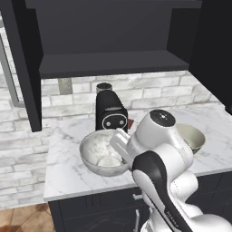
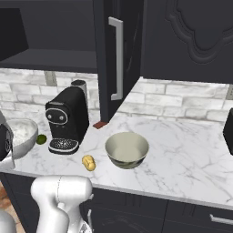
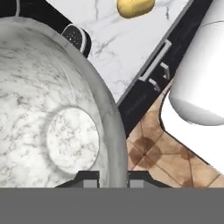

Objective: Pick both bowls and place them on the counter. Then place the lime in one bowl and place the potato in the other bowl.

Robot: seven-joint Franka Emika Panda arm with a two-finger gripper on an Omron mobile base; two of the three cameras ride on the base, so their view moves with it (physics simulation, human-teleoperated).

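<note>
home kitchen, marble counter, brick backsplash, coffee machine, dark cabinets

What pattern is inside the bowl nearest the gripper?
White-grey marbling on the marbled bowl, clearest in the hand view.

Left base view looks forward and down from behind the arm at the counter. Right base view covers the same slab from the other side; both share the coffee machine. Hand view peers close into the marbled bowl.
</note>
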